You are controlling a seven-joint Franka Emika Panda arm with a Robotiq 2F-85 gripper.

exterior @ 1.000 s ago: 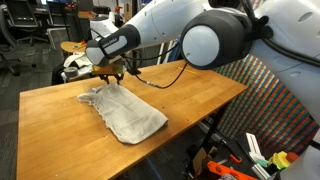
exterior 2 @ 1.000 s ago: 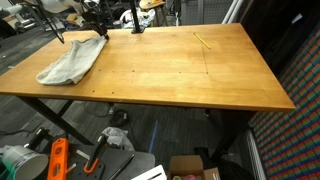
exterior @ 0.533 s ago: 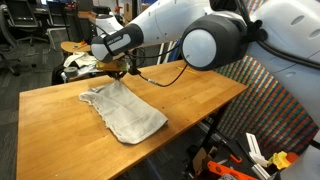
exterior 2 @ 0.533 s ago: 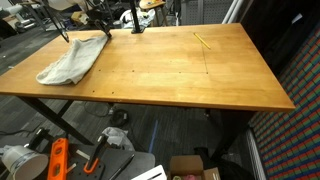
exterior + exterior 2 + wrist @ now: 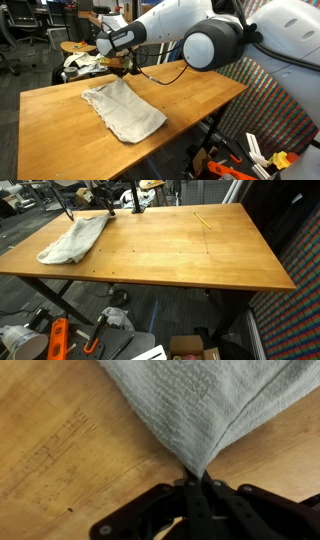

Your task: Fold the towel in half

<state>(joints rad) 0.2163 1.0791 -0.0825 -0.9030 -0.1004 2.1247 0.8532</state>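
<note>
Jaws snap shut since a second ago; gripper [image 5: 122,68] shifts slightly, now pinching towel [image 5: 125,110] corner. Wrist view: gripper [image 5: 194,482] clamped tight on cloth tip, towel [image 5: 200,400] fanning out ahead of it. Corner drawn into peak at fingertips. Rest of towel [image 5: 72,240] trails away below gripper, wrinkled, lying on table [image 5: 190,95].

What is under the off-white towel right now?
Only the light wooden tabletop shows around the wrinkly off-white cloth towel; anything beneath is covered. The shut jaws pinch one corner.
</note>
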